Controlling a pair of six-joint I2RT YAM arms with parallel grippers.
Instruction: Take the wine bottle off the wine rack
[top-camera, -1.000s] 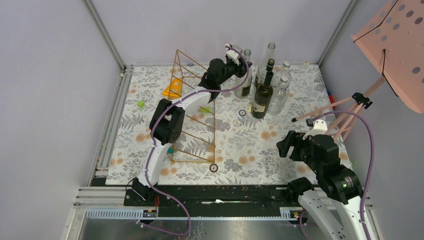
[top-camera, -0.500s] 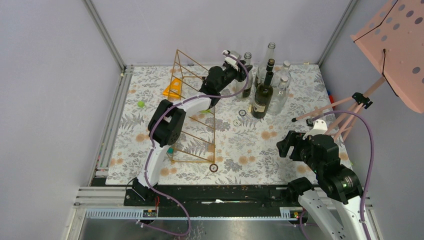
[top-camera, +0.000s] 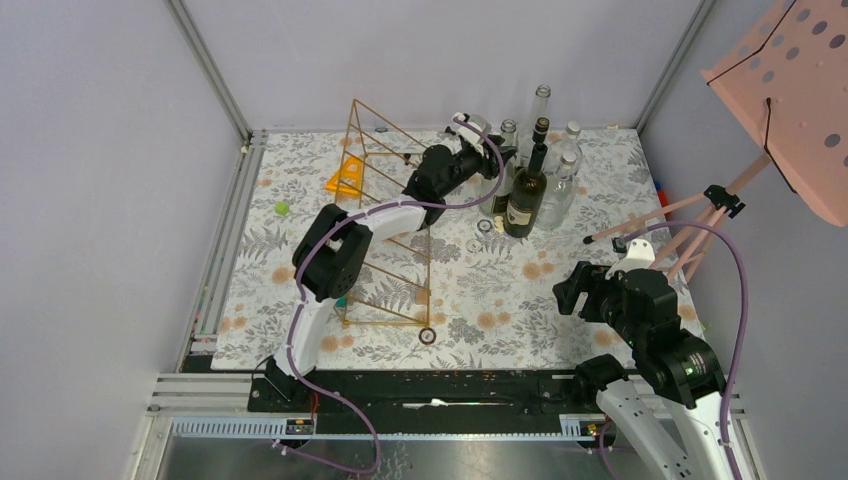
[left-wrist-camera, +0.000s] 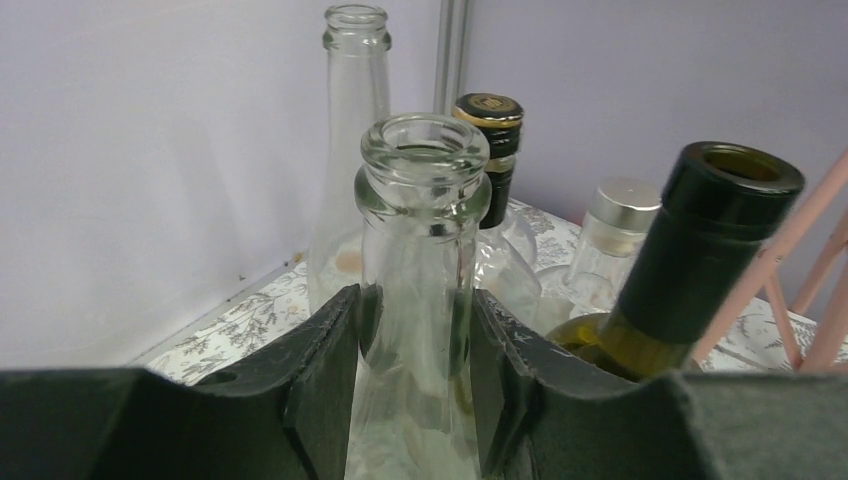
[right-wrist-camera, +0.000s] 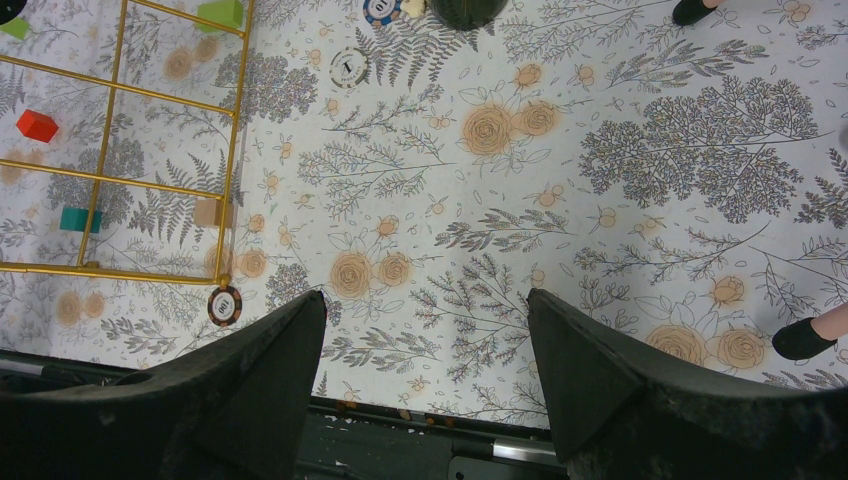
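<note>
- Across the cell floor, a floral cloth (top-camera: 560, 300) covers the table.
- At 2 o'clock, off the cloth's edge, a pink perforated stand (top-camera: 790, 90) leans on its tripod.
- At 9 to 10 o'clock of the cloth's centre, the wine rack (top-camera: 390, 322) rises as a slanted gold wire frame.
- From 7 o'clock, the left arm (top-camera: 340, 250) reaches past the rack toward 12 o'clock.
- At 12 o'clock, the left gripper (left-wrist-camera: 415, 380) has its fingers clamped on the neck of the clear wine bottle (left-wrist-camera: 420, 200). The bottle is upright, off the rack and on its 3 o'clock side. Whether its base touches the cloth cannot be told.
- Just beside it, toward 1 o'clock, a dark green bottle (top-camera: 522, 195) and several clear bottles (top-camera: 560, 185) stand clustered.
- At 4 to 5 o'clock, the right gripper (right-wrist-camera: 425, 300) hangs over bare cloth, fingers well apart, holding nothing.
- At 11 o'clock, behind the rack, an orange triangle (top-camera: 345, 180) lies.
- At the rack's near corner, 6 o'clock, a poker chip (top-camera: 427, 336) rests on the cloth.
- At 9 o'clock, a green block (top-camera: 282, 208) sits alone.
</note>
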